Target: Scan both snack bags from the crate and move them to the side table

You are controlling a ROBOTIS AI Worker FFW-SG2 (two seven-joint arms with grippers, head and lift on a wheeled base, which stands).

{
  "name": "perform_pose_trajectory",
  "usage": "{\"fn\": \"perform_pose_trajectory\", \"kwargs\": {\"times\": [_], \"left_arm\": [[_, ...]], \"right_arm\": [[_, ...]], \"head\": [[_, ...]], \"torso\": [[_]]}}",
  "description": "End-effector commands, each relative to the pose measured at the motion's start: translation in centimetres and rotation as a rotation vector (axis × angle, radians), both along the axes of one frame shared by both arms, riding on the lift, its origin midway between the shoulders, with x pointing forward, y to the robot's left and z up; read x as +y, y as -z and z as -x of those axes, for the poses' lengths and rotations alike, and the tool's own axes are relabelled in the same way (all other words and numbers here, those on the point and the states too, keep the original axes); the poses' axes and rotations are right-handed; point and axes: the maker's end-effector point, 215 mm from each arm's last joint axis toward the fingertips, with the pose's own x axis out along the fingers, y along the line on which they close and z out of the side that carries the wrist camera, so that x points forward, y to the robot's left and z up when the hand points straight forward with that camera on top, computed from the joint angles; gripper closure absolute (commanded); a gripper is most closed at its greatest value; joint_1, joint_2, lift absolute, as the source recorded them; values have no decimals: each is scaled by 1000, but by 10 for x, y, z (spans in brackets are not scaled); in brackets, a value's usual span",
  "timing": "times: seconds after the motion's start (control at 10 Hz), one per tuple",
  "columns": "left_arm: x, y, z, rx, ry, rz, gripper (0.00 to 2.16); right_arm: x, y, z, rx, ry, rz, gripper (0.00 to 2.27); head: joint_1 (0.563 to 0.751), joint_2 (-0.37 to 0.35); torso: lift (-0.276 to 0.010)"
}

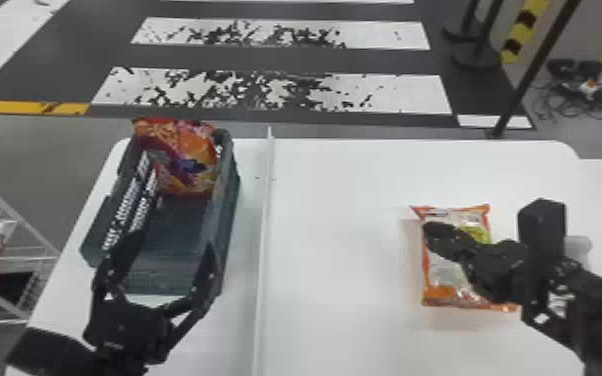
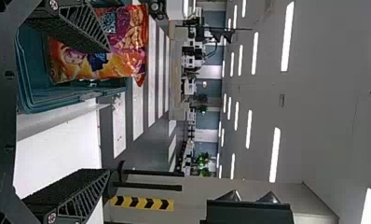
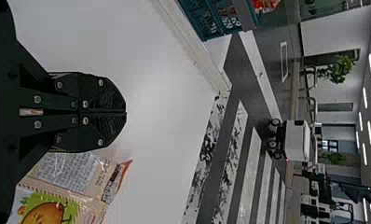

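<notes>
The crate [image 1: 172, 280] stands on the left part of the white table, with a red-orange snack bag [image 1: 185, 160] upright at its far end. My left gripper [image 1: 165, 245] is open over the crate's near end; in the left wrist view the left gripper [image 2: 106, 109] has its fingers wide apart, the snack bag [image 2: 123, 60] beyond one of them. A second, orange-and-clear snack bag [image 1: 445, 280] lies flat on the table's right part. My right gripper [image 1: 432, 235] is above it; in the right wrist view the right gripper [image 3: 126, 113] is shut with nothing held, beside the snack bag [image 3: 67, 186].
A raised white divider [image 1: 263, 225] runs along the table between crate and lying bag. A black upright device [image 1: 542, 225] shows by the right arm. Left of the table stands a wire rack [image 1: 10, 257]. Black posts stand beyond the far right corner.
</notes>
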Motion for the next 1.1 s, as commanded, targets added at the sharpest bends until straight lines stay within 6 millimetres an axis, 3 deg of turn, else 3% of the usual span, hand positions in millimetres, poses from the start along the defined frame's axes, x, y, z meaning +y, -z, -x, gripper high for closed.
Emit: {"fn": "perform_pose_trajectory", "kwargs": {"times": [0.0,0.4,0.6,0.8,1.0], "left_arm": [[1,0,0,0,-1,-1,80],[1,0,1,1,-3,-4,80],[1,0,2,1,-4,-3,83],[1,1,2,4,-4,-3,83],[1,1,2,6,-5,-4,83]], "right_arm": [[-19,16,-24,13,45,24,2246],[-75,21,-62,-21,186,52,2246],[-94,28,-66,-14,231,75,2246],[-101,46,-61,16,240,109,2246],[-94,60,-55,22,224,138,2246]], "head": [[695,-4],[695,-74],[695,-110],[695,-129],[695,-135]], "torso": [[-75],[-75],[-75],[-75],[-75]]}}
